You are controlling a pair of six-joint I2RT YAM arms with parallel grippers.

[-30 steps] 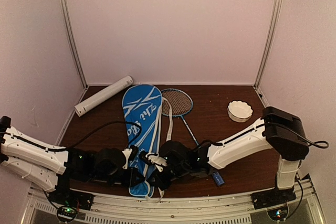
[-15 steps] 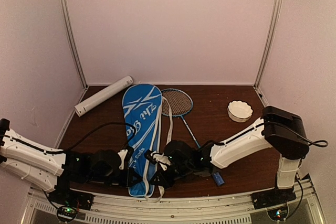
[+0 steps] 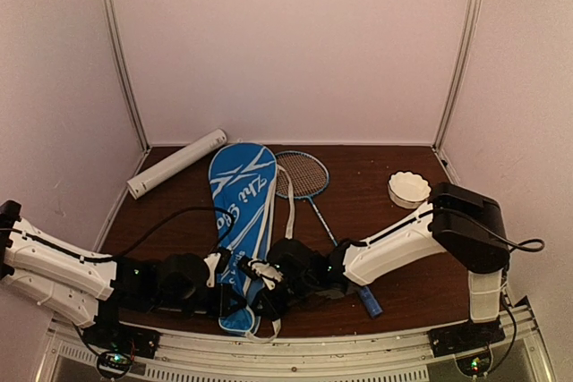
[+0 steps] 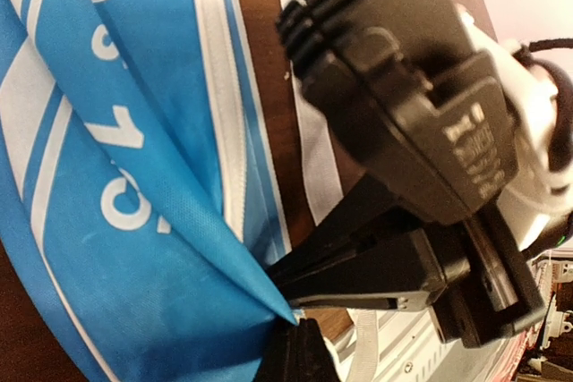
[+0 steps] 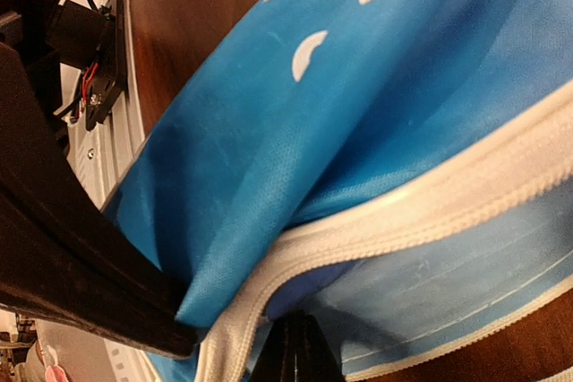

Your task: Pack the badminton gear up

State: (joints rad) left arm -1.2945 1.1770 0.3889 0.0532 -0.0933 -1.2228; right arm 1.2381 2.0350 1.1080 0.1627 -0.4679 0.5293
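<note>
The blue white-lettered racket bag (image 3: 242, 203) lies lengthwise in the middle of the table, its near end bunched between my two grippers. My left gripper (image 3: 226, 294) is shut on a fold of the bag's blue fabric (image 4: 152, 248), pinched at its tip (image 4: 300, 319). My right gripper (image 3: 261, 285) is shut at the bag's white zipper edge (image 5: 376, 221), its fingers closed (image 5: 298, 335). One racket (image 3: 301, 174) lies right of the bag, its blue handle (image 3: 370, 301) near my right arm. The long white tube (image 3: 176, 163) lies at the back left. No shuttlecock and no second racket show.
A white scalloped bowl (image 3: 409, 189) stands at the back right. The bag's white straps (image 3: 288, 199) trail along its right side. The right gripper's black body (image 4: 403, 131) sits close beside the left gripper. White walls enclose the brown table (image 3: 376, 221).
My right gripper has moved a little to the left, toward the left gripper. The bag's near end has stayed about where it was.
</note>
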